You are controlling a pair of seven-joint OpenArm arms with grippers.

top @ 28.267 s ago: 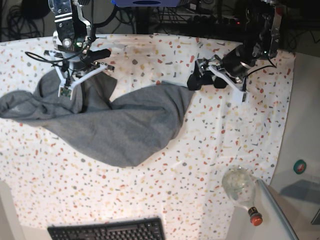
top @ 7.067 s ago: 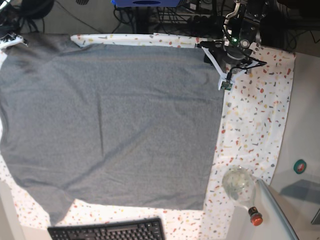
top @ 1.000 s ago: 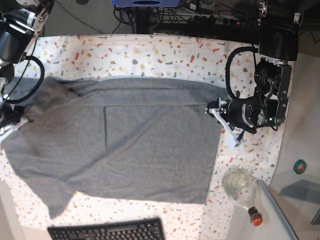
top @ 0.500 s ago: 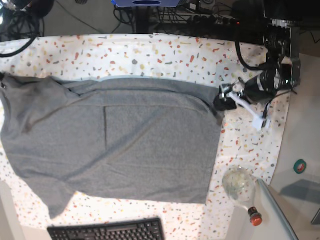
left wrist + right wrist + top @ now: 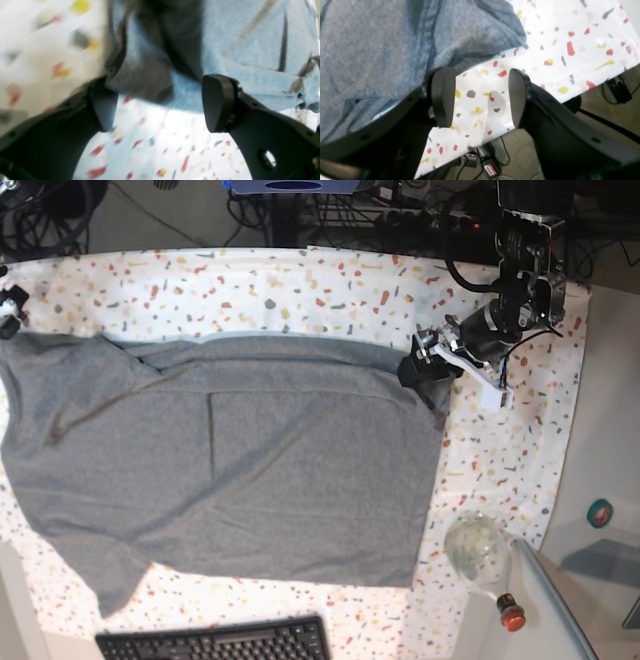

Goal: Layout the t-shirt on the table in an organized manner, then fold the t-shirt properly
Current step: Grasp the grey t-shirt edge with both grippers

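Looking at your base view, you see the t-shirt [image 5: 230,470] spread over the table [image 5: 500,470], filling the left and centre of the frame. Your left gripper [image 5: 160,103] hangs with jaws spread at the shirt's upper right corner, the fabric between them. Your right gripper [image 5: 482,97] is likewise spread, beside the shirt's edge, over bare speckled cloth.
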